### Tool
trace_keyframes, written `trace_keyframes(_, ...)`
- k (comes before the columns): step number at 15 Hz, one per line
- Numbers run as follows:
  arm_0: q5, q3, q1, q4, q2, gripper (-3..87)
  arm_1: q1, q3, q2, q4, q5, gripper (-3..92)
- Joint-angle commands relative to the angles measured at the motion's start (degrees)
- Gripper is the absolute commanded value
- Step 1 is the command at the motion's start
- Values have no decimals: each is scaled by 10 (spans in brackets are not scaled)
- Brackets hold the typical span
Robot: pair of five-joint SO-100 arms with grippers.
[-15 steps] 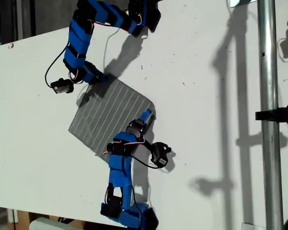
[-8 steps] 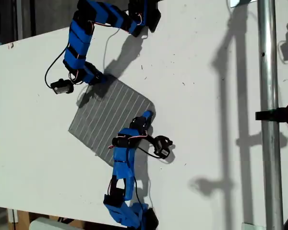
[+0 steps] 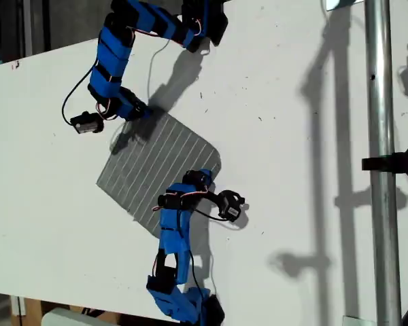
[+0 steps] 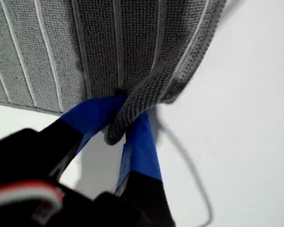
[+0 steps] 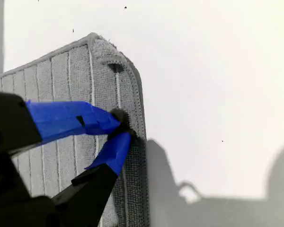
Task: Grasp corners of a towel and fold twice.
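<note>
Here, towel (image 3: 155, 165): flat on the white tabletop (image 3: 292, 136).
First claw (image 4: 128, 124): pinched tight on a bunched corner (image 4: 132, 106).
Second claw (image 5: 119, 128): clamped on the towel's edge, near its corner (image 5: 103, 47).

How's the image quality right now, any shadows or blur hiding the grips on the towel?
Exterior view: hard light throws dark arm shadows across the table, and the arms hide both grips. First wrist view: sharp on the towel fold pinched in my first gripper, near housing blurred. Second wrist view: bright table, heavy shadow beside the towel edge, my second gripper clear.
</note>
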Motion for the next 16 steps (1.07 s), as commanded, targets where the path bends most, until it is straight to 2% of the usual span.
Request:
trace_keyframes(1, -23, -26, -4, 74, 10, -24, -22, -70, 64, 28, 16, -2)
trace_keyframes(3, -43, -11, 13, 135, 11, -25, -41, -92, 90, 62, 33, -2)
trace_keyframes(7, -83, 69, 56, 164, 72, -26, -99, -88, 137, 110, 84, -2)
trace_keyframes(8, -92, 124, 63, 154, 110, -26, -121, -80, 139, 113, 104, -2)
trace_keyframes(11, -131, 432, 70, 43, 337, -26, -205, -56, 99, 104, 184, -2)
trace_keyframes(16, -185, 738, 58, 11, 638, -26, -373, -100, -18, 73, 312, -2)
